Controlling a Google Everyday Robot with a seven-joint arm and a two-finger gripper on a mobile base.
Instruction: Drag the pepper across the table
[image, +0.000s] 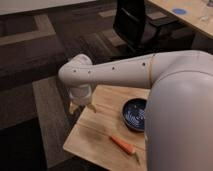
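The pepper (123, 144) is a small orange-red tapered one lying on the light wooden table (92, 137), near its front edge and just in front of the dark blue bowl (135, 113). Its pale stem points to the lower right. My white arm reaches from the right across the table. My gripper (81, 106) hangs from the wrist over the table's far left corner, well to the left of and beyond the pepper. It holds nothing that I can see.
A black office chair (137, 22) stands on the dark carpet behind the table. A pale desk (190, 20) with a blue disc (179, 11) is at the top right. The table's left and front edges drop to carpet.
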